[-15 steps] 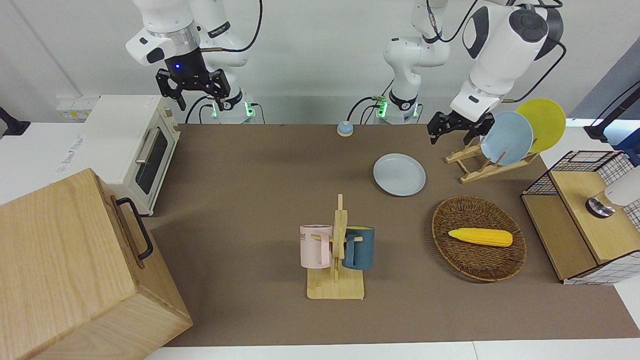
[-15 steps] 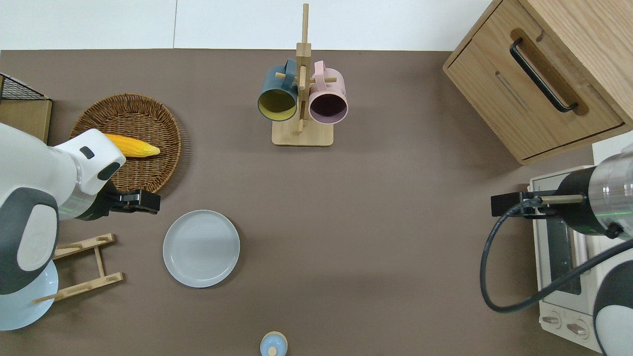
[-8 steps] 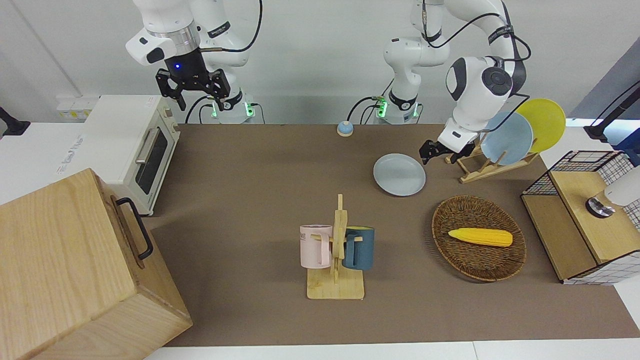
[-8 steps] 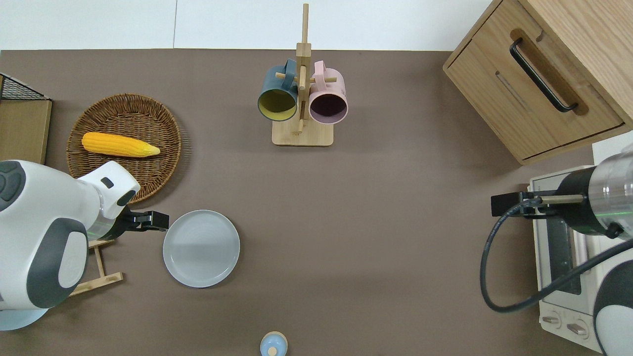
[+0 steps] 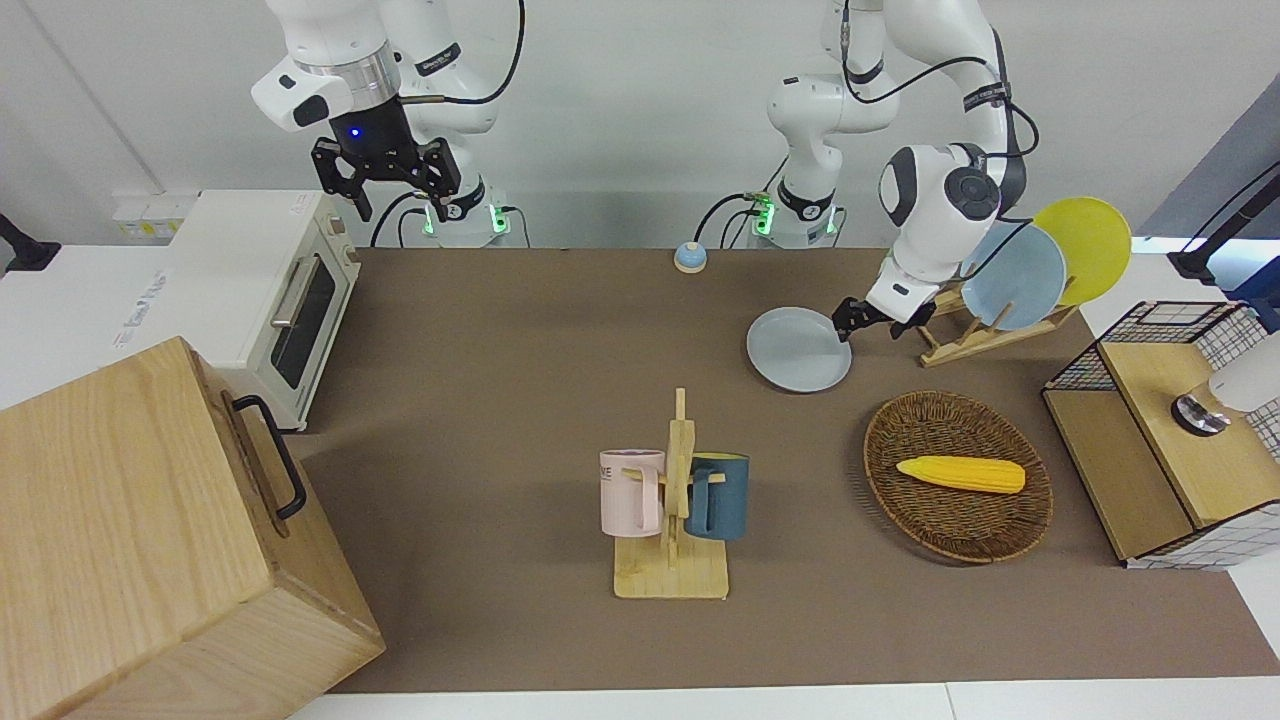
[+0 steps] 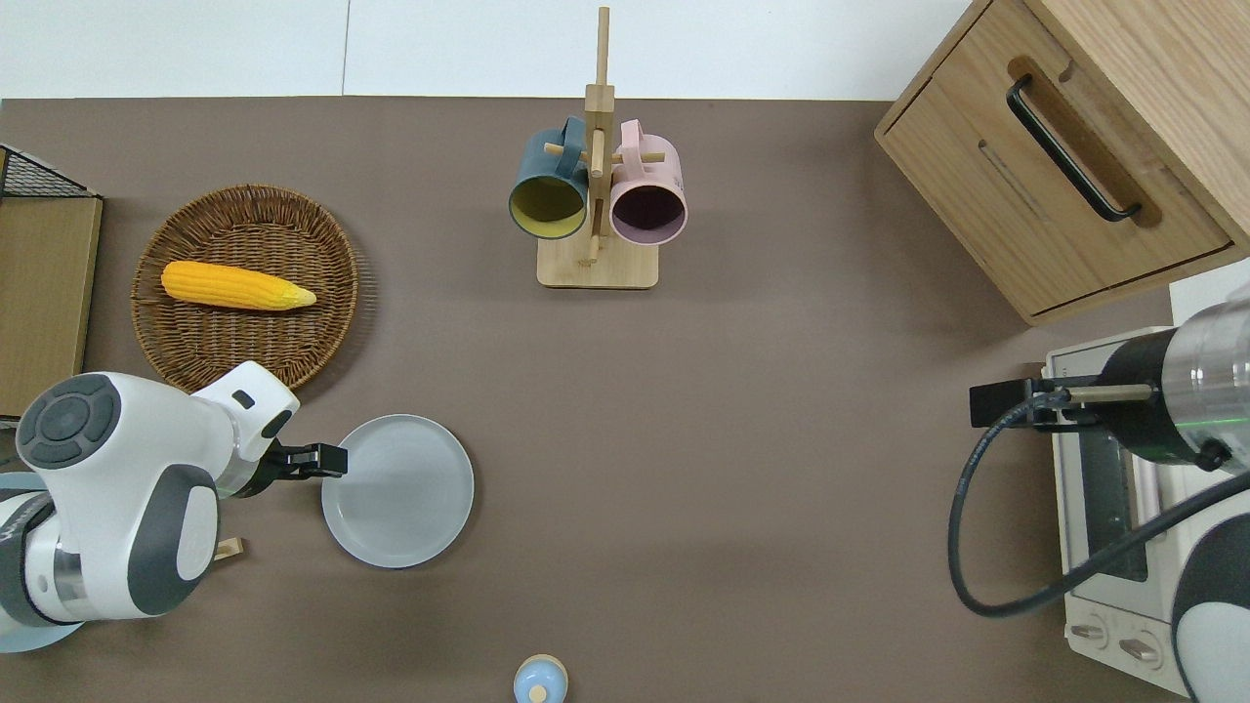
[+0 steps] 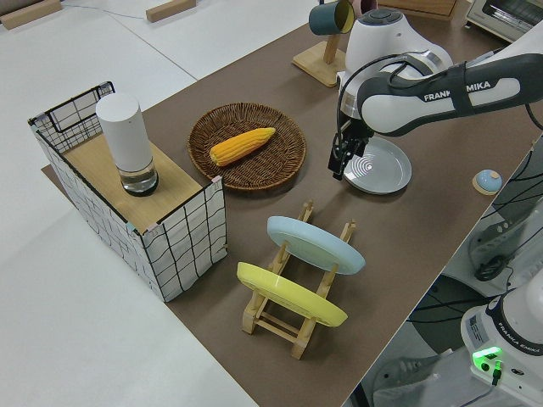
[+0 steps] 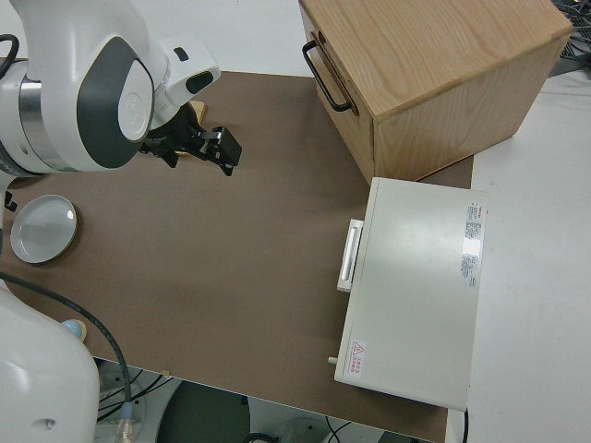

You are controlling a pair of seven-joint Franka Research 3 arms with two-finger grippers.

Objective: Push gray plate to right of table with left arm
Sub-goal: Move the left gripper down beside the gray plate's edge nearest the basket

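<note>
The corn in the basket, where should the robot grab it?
Probably across the middle of the corn, coming straight down from above. It lies flat on its side in the shallow basket, long and rounded, so fingers can close on its two long sides, and nothing covers it from above.

The front camera faces the robots across the table (image 5: 500,400); the overhead one looks straight down. Both share the mug rack (image 5: 672,500), which the left side view clips.

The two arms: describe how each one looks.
Both are white jointed arms with dark gray round joint caps, black cables and black two-finger grippers. The left arm carries FRANKA lettering above the left gripper. The right arm shows a blue light above the right gripper.
</note>
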